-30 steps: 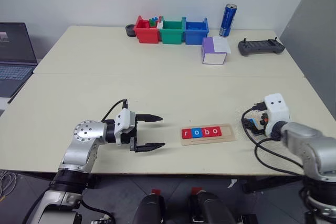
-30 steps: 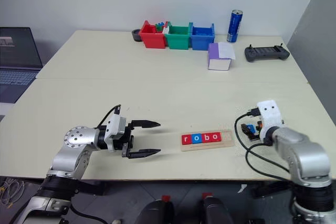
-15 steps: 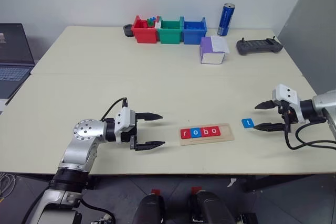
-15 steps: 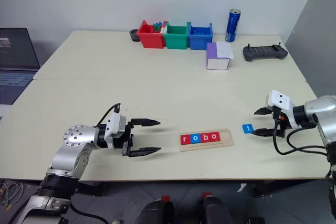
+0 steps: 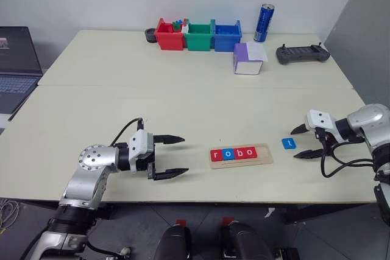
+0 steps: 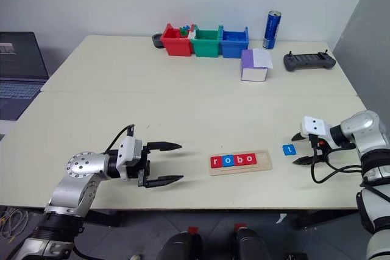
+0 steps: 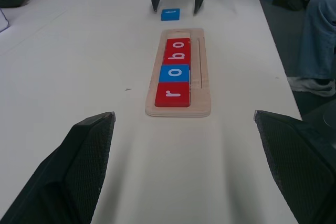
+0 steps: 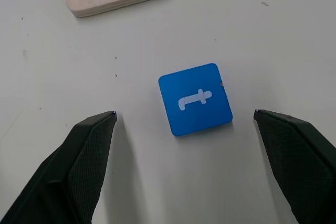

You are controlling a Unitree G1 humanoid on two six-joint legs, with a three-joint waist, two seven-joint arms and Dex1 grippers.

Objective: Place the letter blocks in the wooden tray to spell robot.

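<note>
At the far left edge of the left eye view an open laptop (image 5: 13, 59) sat beside the pale desk (image 5: 183, 98). In the lower left of that frame the left pincer (image 5: 177, 156) hung just above the desk with its two black fingers spread wide and nothing between them, pointing toward the middle of the picture.

Lower centre, the wooden tray (image 5: 241, 155) lay flat on the desk. Four letter blocks (image 5: 233, 153) sat touching in a row in its groove: a red r, a blue o, a red b and a red o. The last place at the tray's right end stood bare.

Right of the tray, apart from it, the blue t block (image 5: 289, 143) lay flat on the desk. The right pincer (image 5: 303, 141) sat at the lower right, tilted down toward the desk, its fingers wide on either side of the t block without touching it; the right wrist view showed bare desk between each finger and the tile.

Along the upper part of the frame stood a red bin (image 5: 169, 35), a green bin (image 5: 198, 36), a blue bin (image 5: 226, 36), a blue can (image 5: 264, 23), a purple and white box (image 5: 248, 59) and a dark controller (image 5: 303, 53).
</note>
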